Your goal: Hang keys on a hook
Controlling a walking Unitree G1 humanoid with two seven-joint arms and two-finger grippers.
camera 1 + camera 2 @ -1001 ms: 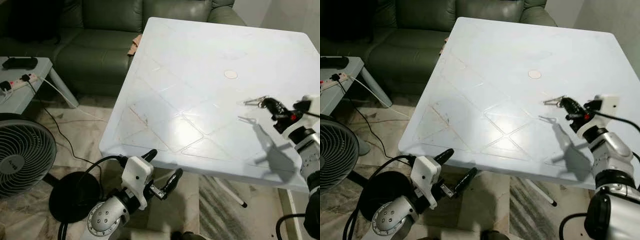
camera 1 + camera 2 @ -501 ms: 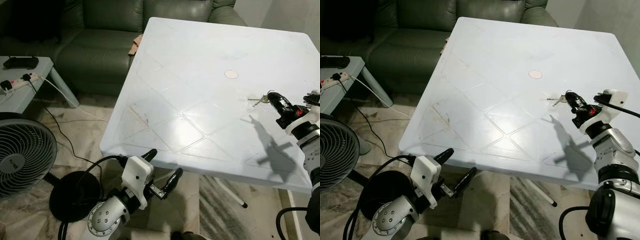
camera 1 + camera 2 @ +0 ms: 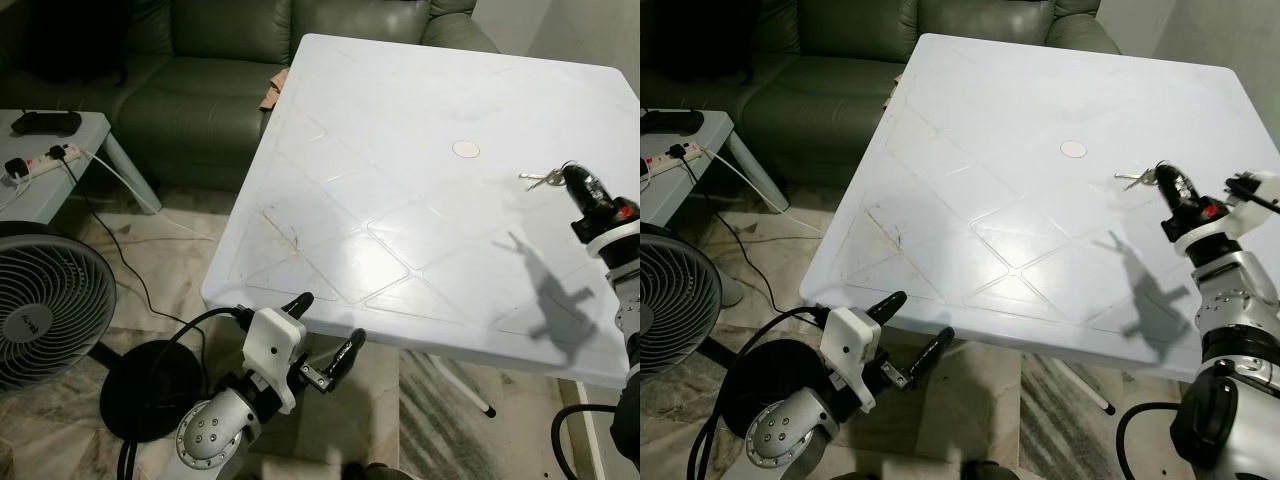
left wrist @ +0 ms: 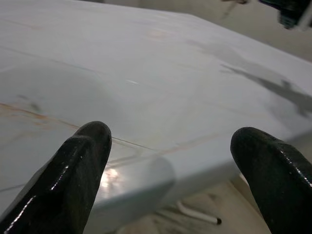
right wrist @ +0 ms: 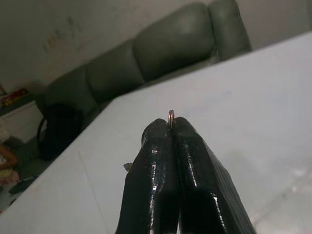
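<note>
Keys (image 3: 541, 179): a small bunch of silvery metal keys on a thin wire ring, which you have pinched in the right gripper (image 3: 574, 178) and raised just above the far right part of the table, beside the round pale disc.

Largest to smallest, you have:

- Dark green leather sofa (image 3: 200, 70), beyond the table's far edge.
- White square plastic table (image 3: 400, 160) with moulded diagonal lines; the arm's shadow falls across its right side.
- Round grey floor fan (image 3: 45, 310), low on your left, with a black cable trailing over the marble floor.
- Grey side table (image 3: 40, 170) carrying a white power strip (image 3: 35, 162) and a black remote-like object.
- Left gripper (image 3: 325, 335), idle just above the table's near edge, its two black fingers spread apart.
- Right gripper, its fingers pressed together on the ring, whose top loop pokes out between the tips in the right wrist view.
- Round pale disc (image 3: 465, 149), set in the table top.

Handling: judge the bunch light, rigid and slick, free to swing and jingle. Grip the ring, not a blade, leaving an open arc for the hook.

No hook can be made out.
</note>
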